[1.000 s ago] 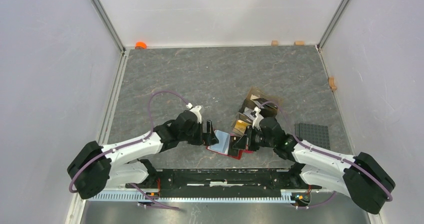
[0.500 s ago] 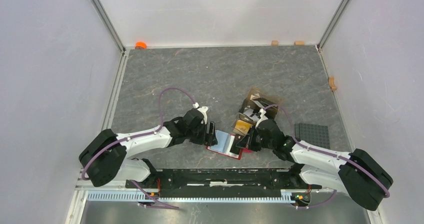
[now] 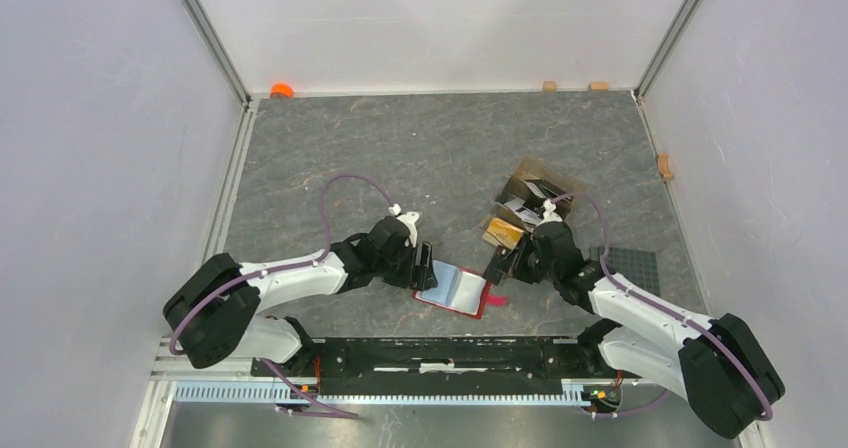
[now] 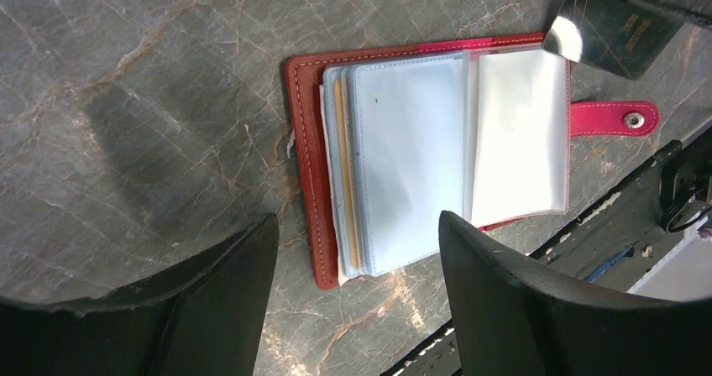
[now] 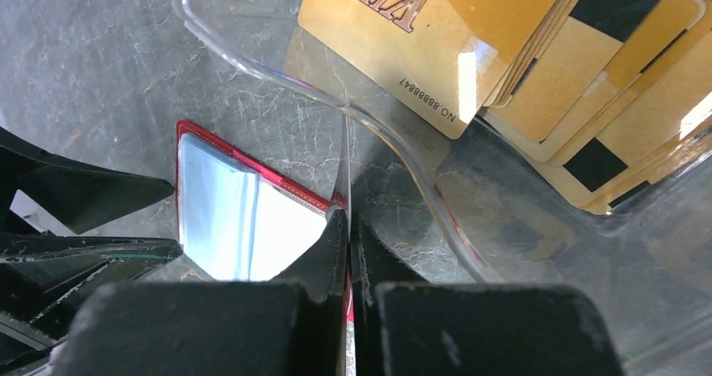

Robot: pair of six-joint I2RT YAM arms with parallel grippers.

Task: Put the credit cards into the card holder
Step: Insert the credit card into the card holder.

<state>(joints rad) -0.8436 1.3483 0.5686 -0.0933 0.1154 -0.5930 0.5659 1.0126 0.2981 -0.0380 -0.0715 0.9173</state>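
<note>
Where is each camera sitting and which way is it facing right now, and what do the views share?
Top external: above and behind the bases, looking down on the table; both arms show, with left gripper and right gripper.
Left wrist: on the left arm, looking down between its open jaws at the open red card holder.
Right wrist: on the right arm, looking past its shut jaws, pinching the dark card edge-on, toward the clear box of gold cards.
Shared: the card holder shows in all three.
</note>
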